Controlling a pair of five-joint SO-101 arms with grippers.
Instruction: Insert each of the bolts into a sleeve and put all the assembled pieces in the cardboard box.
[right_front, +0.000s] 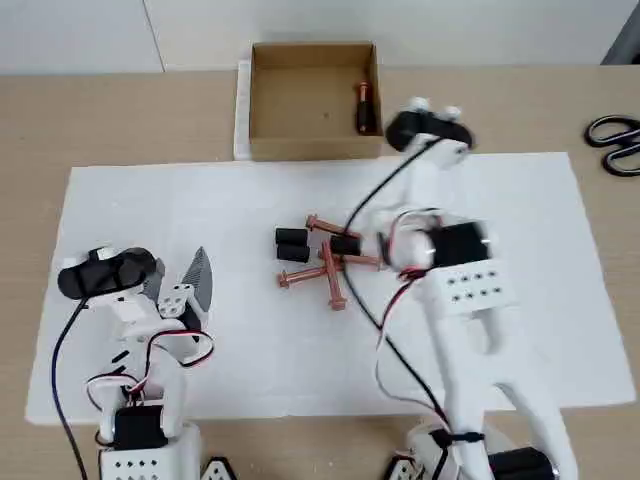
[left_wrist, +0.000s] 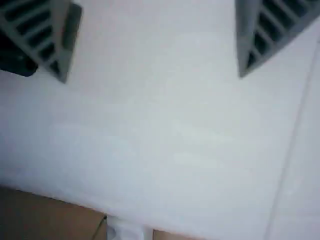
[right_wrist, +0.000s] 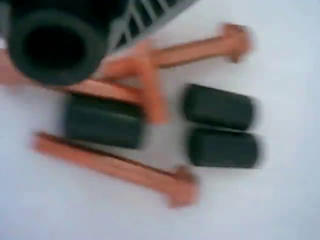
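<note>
Several copper bolts (right_front: 330, 270) lie crossed on the white sheet (right_front: 500, 190), with two black sleeves (right_front: 292, 245) side by side to their left. My right gripper (right_front: 350, 243) hangs over this pile. In the right wrist view it (right_wrist: 65, 40) is shut on a black sleeve (right_wrist: 55, 47), open end towards the camera. Below it lie one loose sleeve (right_wrist: 102, 121), a sleeve pair (right_wrist: 220, 127) and a bolt (right_wrist: 115, 167). The cardboard box (right_front: 265, 100) at the back holds one assembled piece (right_front: 365, 108). My left gripper (right_front: 180, 285) rests open over bare sheet, fingers (left_wrist: 50, 35) spread wide.
Scissors (right_front: 615, 140) lie on the wooden table at the far right. The sheet's back edge and a strip of table (left_wrist: 40, 215) lie beyond the left gripper. A black cable (right_front: 385, 195) runs along the right arm above the pile.
</note>
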